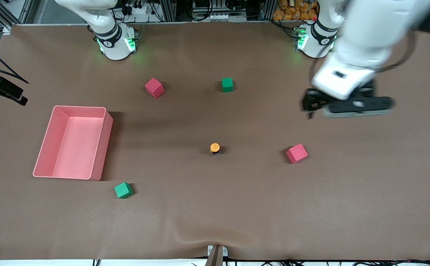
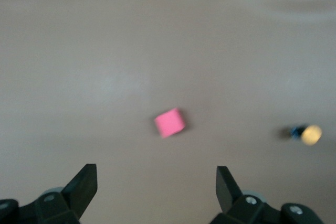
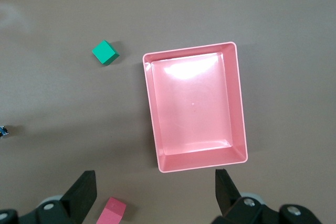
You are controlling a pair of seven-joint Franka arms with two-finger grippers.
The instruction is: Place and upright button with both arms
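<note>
The button (image 1: pixel 215 147) stands near the middle of the table, orange cap up on its dark body. It also shows in the left wrist view (image 2: pixel 310 134). My left gripper (image 1: pixel 358 106) is open and empty, up in the air over bare table toward the left arm's end, well apart from the button. Its fingers (image 2: pixel 86 181) are spread wide. My right gripper (image 3: pixel 155 179) is open and empty over the table beside the pink tray (image 3: pixel 148 108). It shows at the left edge of the front view.
The pink tray (image 1: pixel 104 147) lies toward the right arm's end. Red cubes (image 1: pixel 154 87) (image 1: pixel 296 153) and green cubes (image 1: pixel 227 84) (image 1: pixel 123 190) are scattered around. One red cube (image 2: pixel 169 122) lies well apart from the button. A cloth wrinkle (image 1: pixel 185 232) runs near the front edge.
</note>
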